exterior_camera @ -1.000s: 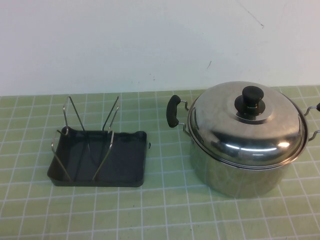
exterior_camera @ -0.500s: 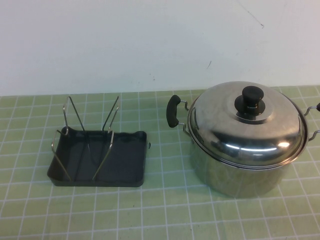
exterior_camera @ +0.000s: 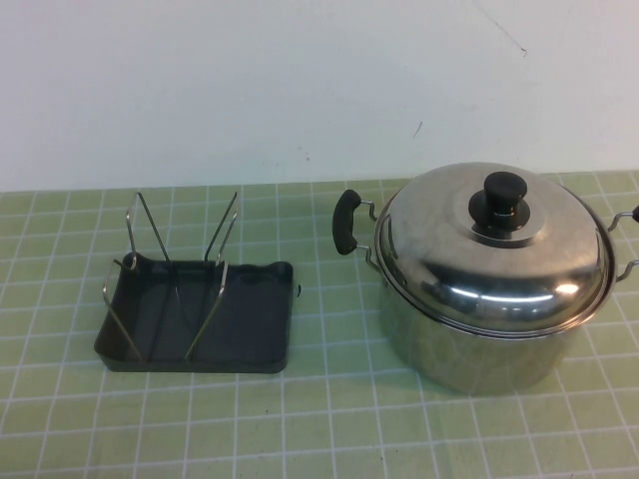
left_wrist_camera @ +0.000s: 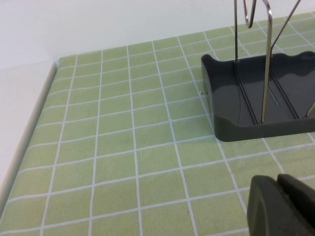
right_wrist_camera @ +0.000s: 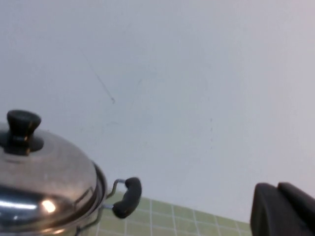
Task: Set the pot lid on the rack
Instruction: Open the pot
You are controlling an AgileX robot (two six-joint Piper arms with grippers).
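Observation:
The pot lid (exterior_camera: pixel 494 244), domed shiny steel with a black knob (exterior_camera: pixel 505 190), sits on the steel pot (exterior_camera: pixel 469 344) at the right of the table. It also shows in the right wrist view (right_wrist_camera: pixel 42 172). The rack (exterior_camera: pixel 200 319), a dark grey tray with wire prongs (exterior_camera: pixel 215 254), stands at the left and is empty; it also shows in the left wrist view (left_wrist_camera: pixel 261 105). Neither arm shows in the high view. My left gripper (left_wrist_camera: pixel 280 206) is shut and empty, short of the rack. My right gripper (right_wrist_camera: pixel 283 209) is shut and empty, off to the pot's side.
The green checked mat (exterior_camera: pixel 329 419) covers the table. A white wall (exterior_camera: pixel 300 80) rises behind it. The pot's black side handles (exterior_camera: pixel 345 222) stick out to both sides. The mat's left edge (left_wrist_camera: pixel 29 142) shows in the left wrist view.

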